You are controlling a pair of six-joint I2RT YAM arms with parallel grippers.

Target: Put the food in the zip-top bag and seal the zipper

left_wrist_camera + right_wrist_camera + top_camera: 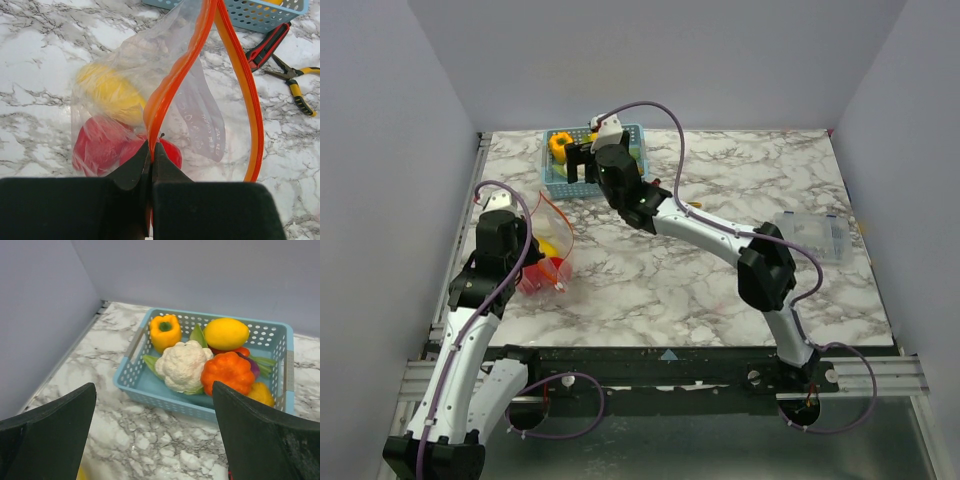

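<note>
Zip-top bag (202, 125): lies on the left side of the marble table (45, 60), just in front of the blue basket (165, 401), with its mouth gaping open.
Zipper (172, 82): two red-orange strips spread apart into a loop. One runs straight down into the fingertips and the other bows out to the right.
Left gripper (151, 152): jaws closed tight, pinching one strip of the zipper between them.
Food in the bag: a yellow piece (112, 92) and red pieces (97, 150) show through the clear plastic.
Right gripper (154, 385): jaws spread wide with nothing between them. It hangs by the basket at the far side of the table.
Food in the basket: a yellow-orange pepper (165, 331), a white cauliflower (182, 365), a lemon (226, 333) and an orange pumpkin (228, 372), with more pieces partly hidden beneath.
Tools: a red-and-black utility knife and a yellow-handled pair (297, 90) of pliers lie on the table right of the bag, near the basket.
Clear box (812, 236): near the table's right edge, well apart from the bag.
</note>
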